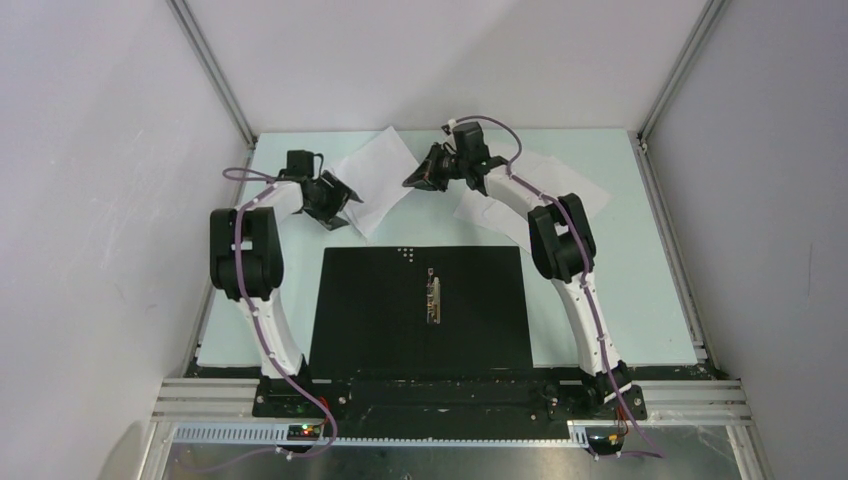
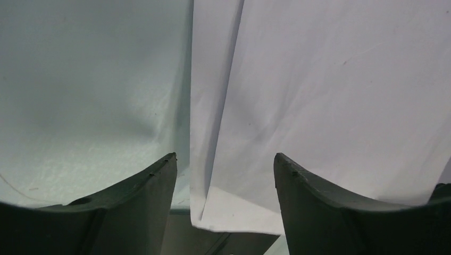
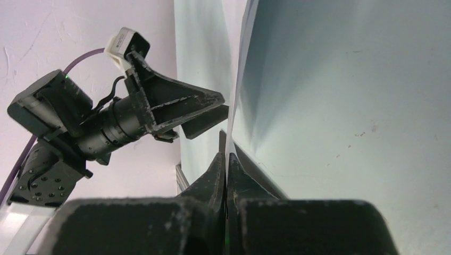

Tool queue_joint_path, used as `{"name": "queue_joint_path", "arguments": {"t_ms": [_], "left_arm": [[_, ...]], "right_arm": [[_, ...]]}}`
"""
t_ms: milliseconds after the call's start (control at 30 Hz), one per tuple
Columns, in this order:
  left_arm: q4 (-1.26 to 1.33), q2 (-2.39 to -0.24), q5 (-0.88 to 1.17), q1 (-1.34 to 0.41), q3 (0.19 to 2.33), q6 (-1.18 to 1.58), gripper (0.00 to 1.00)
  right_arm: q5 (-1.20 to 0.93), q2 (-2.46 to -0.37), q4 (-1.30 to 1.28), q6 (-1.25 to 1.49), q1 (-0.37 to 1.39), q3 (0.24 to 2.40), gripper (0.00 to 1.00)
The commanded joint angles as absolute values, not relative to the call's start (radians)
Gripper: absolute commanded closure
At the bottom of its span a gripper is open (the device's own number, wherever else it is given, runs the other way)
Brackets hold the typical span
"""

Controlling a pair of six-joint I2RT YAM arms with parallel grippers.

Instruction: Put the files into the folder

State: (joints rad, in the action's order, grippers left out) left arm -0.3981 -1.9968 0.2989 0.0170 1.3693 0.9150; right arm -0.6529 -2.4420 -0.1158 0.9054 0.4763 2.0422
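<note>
Presently, in the pick-up step, your right gripper (image 3: pixel 226 157) is pinched shut on a white sheet (image 1: pixel 375 176) at the far side, your left gripper (image 2: pixel 224 157) stands wide at its edge; next, you should carry it flat to the open folder (image 1: pixel 380 310) nearer you.

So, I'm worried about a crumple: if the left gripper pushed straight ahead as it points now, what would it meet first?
Most likely the thin white paper sheet: its edge sits right between the open fingers of the left gripper. Depth is unclear, though.
</note>
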Motion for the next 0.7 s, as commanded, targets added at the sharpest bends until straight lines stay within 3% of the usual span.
{"name": "queue_joint_path", "arguments": {"t_ms": [0,133,433,667], "left_arm": [[-0.404,-1.887,0.308,0.010,1.353,0.889,0.25],[-0.404,-1.757,0.268,-0.014,1.217,0.909,0.20],[-0.357,-1.489,0.221,-0.189,0.942,0.949,0.18],[-0.281,-1.376,0.162,-0.414,0.795,1.111,0.15]], "right_arm": [[-0.613,-2.321,-0.165,0.938,0.445,2.013,1.00],[-0.521,-2.123,-0.171,0.903,0.428,1.776,1.00],[-0.336,-1.500,-0.135,0.897,0.386,0.976,1.00],[-0.306,-1.201,-0.225,0.962,0.398,0.675,1.00]]}}
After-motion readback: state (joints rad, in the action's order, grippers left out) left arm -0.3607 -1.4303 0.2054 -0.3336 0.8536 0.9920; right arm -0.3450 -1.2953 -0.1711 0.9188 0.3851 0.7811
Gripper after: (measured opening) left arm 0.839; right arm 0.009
